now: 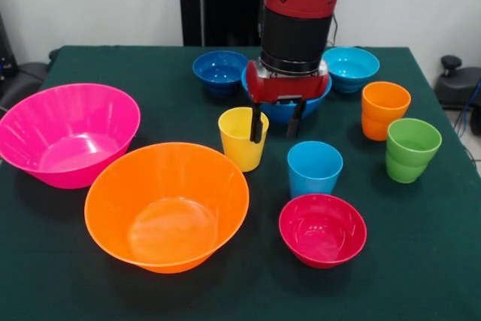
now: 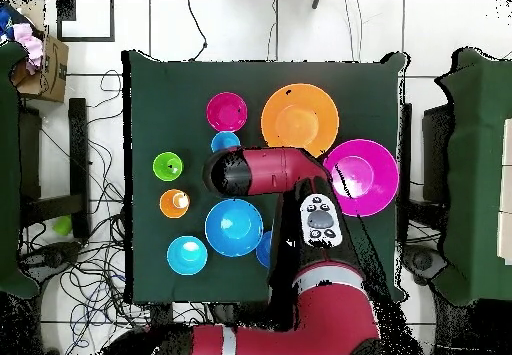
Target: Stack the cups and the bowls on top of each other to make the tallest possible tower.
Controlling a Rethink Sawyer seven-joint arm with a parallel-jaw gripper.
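My gripper is open and empty, hanging just above the table between the yellow cup and the light-blue cup, with one finger close to the yellow cup's rim. The medium blue bowl sits right behind it. The large pink bowl and large orange bowl stand apart at the left. The small red bowl, orange cup, green cup, small dark blue bowl and small cyan bowl each stand alone. No tower stands. In the overhead view the arm hides the gripper and yellow cup.
Everything stands on a dark green table. The overhead view shows the pink bowl, orange bowl, red bowl, green cup, orange cup, medium blue bowl and cyan bowl.
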